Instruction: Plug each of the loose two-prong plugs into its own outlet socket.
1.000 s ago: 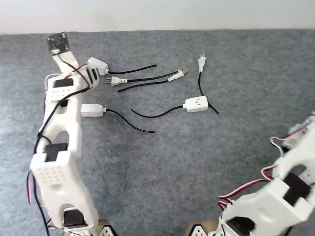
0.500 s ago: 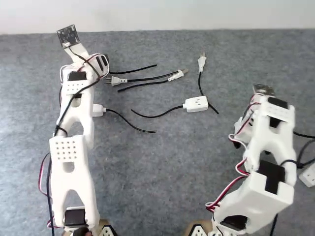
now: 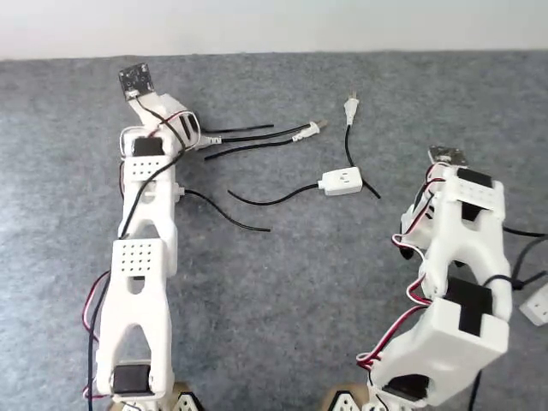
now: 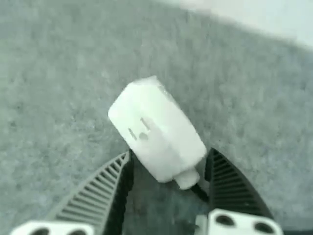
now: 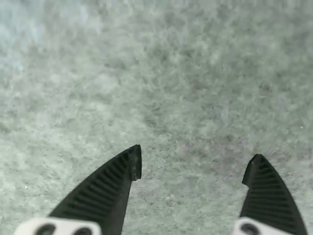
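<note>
Grey carpet [image 3: 282, 282] lies under everything. Far left, the left gripper [image 4: 171, 156] has swung a little rightward since half a second ago, its ribbed black fingers [image 4: 115, 181] half closed against the sides of a white rectangular outlet socket [image 4: 154, 125], pinching its corded end. That socket's thin black cord [image 3: 240, 128] now lies nearer the next cord [image 3: 257, 136]. Mid-table a second white socket block [image 3: 341, 181] lies loose, a white two-prong plug [image 3: 350, 106] beyond it. Rightmost, the right gripper [image 5: 193, 164] gapes wide over carpet, holding nothing, shifted leftward.
</note>
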{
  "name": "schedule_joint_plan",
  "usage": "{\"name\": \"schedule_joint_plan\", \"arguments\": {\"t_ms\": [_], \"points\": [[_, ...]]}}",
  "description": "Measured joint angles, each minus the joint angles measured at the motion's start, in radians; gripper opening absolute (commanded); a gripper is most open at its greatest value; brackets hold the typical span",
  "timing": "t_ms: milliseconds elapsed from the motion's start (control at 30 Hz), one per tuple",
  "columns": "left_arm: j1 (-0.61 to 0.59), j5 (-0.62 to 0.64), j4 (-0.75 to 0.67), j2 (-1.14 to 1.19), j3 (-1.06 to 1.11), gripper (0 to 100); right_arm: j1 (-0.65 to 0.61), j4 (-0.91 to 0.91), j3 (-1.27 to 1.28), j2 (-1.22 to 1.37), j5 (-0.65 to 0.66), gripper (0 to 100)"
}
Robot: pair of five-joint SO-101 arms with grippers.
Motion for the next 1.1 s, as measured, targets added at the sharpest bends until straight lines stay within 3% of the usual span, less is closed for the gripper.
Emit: {"name": "schedule_joint_plan", "arguments": {"t_ms": [167, 333, 1100], "points": [[0.009, 0.0, 0.104, -0.002, -0.029, 21, 0.0, 0.0, 0.0, 0.0, 0.0, 32.5], [0.012, -0.002, 0.121, -0.002, -0.034, 0, 0.0, -0.003, 0.0, 0.0, 0.0, 32.5], [0.075, 0.0, 0.272, -0.037, -0.166, 1, -0.026, -0.063, 0.012, 0.037, -0.043, 32.5]]}}
